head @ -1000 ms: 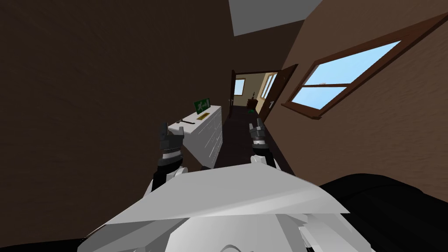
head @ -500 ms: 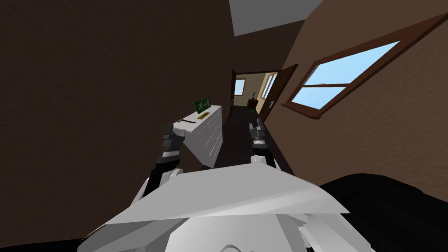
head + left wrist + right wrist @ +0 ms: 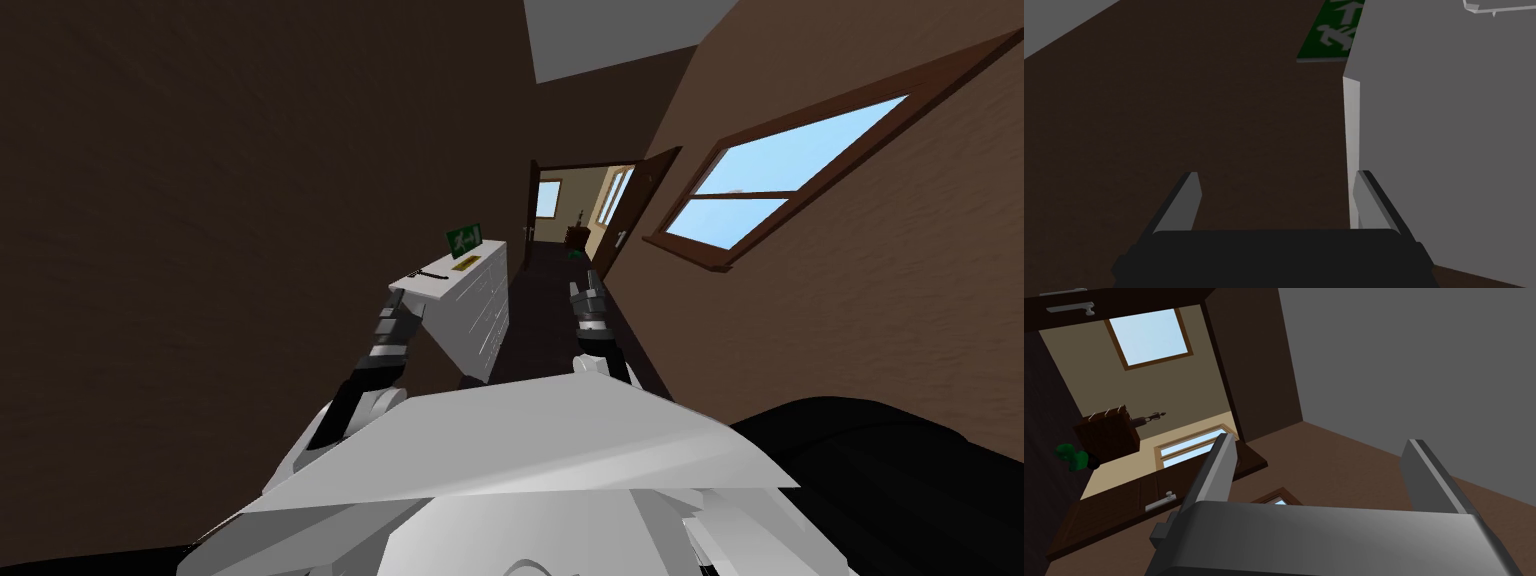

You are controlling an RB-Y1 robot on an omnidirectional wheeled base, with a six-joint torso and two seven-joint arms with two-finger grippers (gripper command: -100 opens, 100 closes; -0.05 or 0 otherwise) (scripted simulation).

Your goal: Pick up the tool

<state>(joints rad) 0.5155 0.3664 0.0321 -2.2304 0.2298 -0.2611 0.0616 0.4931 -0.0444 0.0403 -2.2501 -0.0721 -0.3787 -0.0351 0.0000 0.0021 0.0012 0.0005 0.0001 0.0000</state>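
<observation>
The tool (image 3: pixel 431 275) is a thin dark stick lying on top of a white chest of drawers (image 3: pixel 478 305) by the left wall, close to its near end. My left gripper (image 3: pixel 396 303) is raised just below that near end, short of the tool. In the left wrist view it (image 3: pixel 1274 200) is open with nothing between the fingers, and the chest's grey end panel (image 3: pixel 1449 150) stands right beside one finger (image 3: pixel 1369 200). My right gripper (image 3: pixel 590 282) hangs over the corridor floor, to the right of the chest. It (image 3: pixel 1324 473) is open and holds nothing.
A flat yellow item (image 3: pixel 463 264) and a green exit sign (image 3: pixel 463 240) sit farther back on the chest. The dark corridor runs on to an open door (image 3: pixel 640 205). A window (image 3: pixel 780 180) is in the right wall.
My left arm has swung its elbow out to the left, bringing its gripper closer to the near end of the chest. The right arm has not moved.
</observation>
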